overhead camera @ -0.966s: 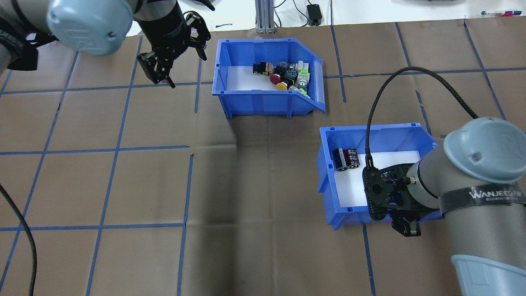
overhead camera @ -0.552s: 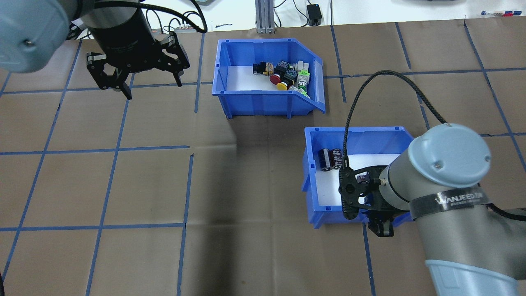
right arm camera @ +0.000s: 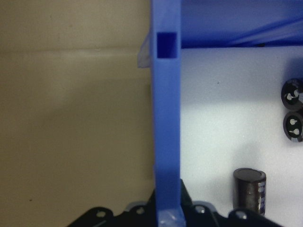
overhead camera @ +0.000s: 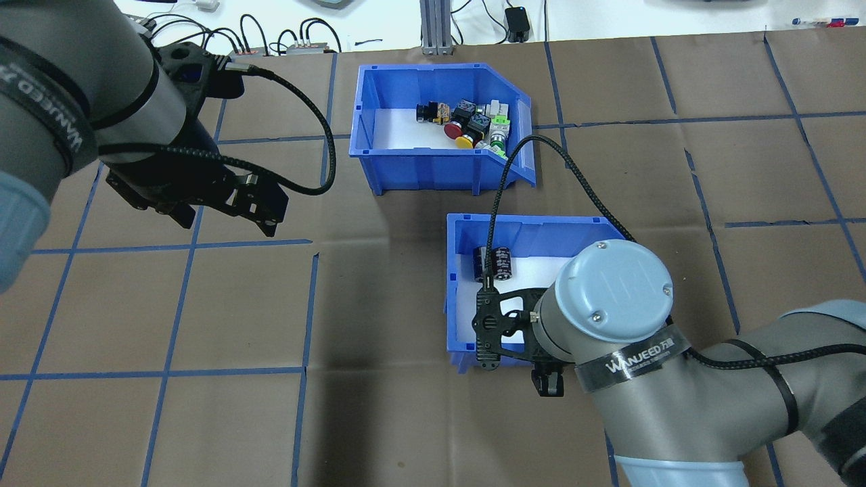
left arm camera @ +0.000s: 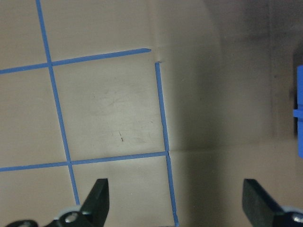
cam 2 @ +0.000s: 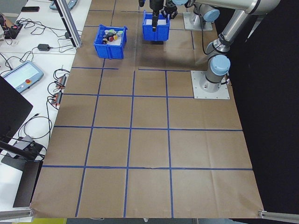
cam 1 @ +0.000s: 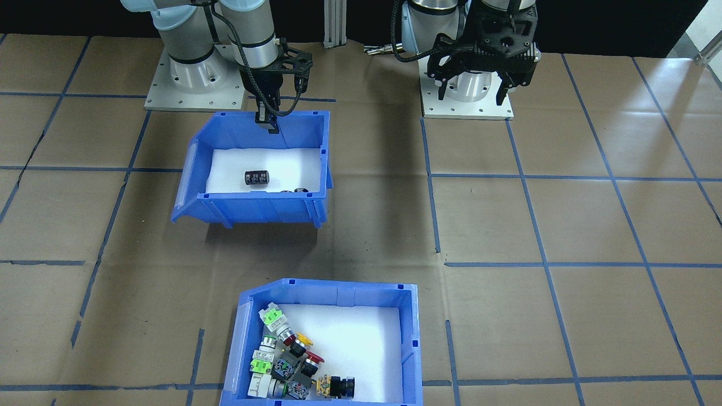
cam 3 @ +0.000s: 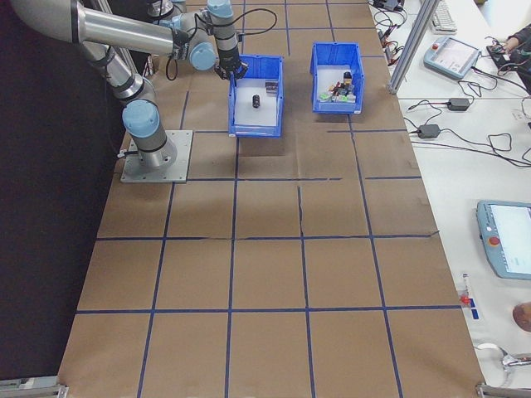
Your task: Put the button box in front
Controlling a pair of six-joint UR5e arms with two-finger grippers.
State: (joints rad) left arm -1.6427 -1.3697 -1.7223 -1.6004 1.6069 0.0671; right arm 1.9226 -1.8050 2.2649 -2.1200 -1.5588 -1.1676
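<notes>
The button box, a blue bin with green, red, yellow and black push-buttons, stands at the far middle of the table; it is also the bin nearest the camera in the front-facing view. A second blue bin holding dark capacitors sits just behind it, nearer the robot. My right gripper is shut on that capacitor bin's wall nearest the robot. My left gripper hangs open above bare table well left of both bins, its fingertips wide apart with nothing between them.
An aluminium post and a power adapter with cables lie beyond the table's far edge. Two arm base plates stand at the robot's side. Blue tape lines grid the brown table cover.
My right gripper has dragged the capacitor bin leftwards in the overhead view, to just behind the button box. The left arm has swung back towards the robot, away from the button box.
</notes>
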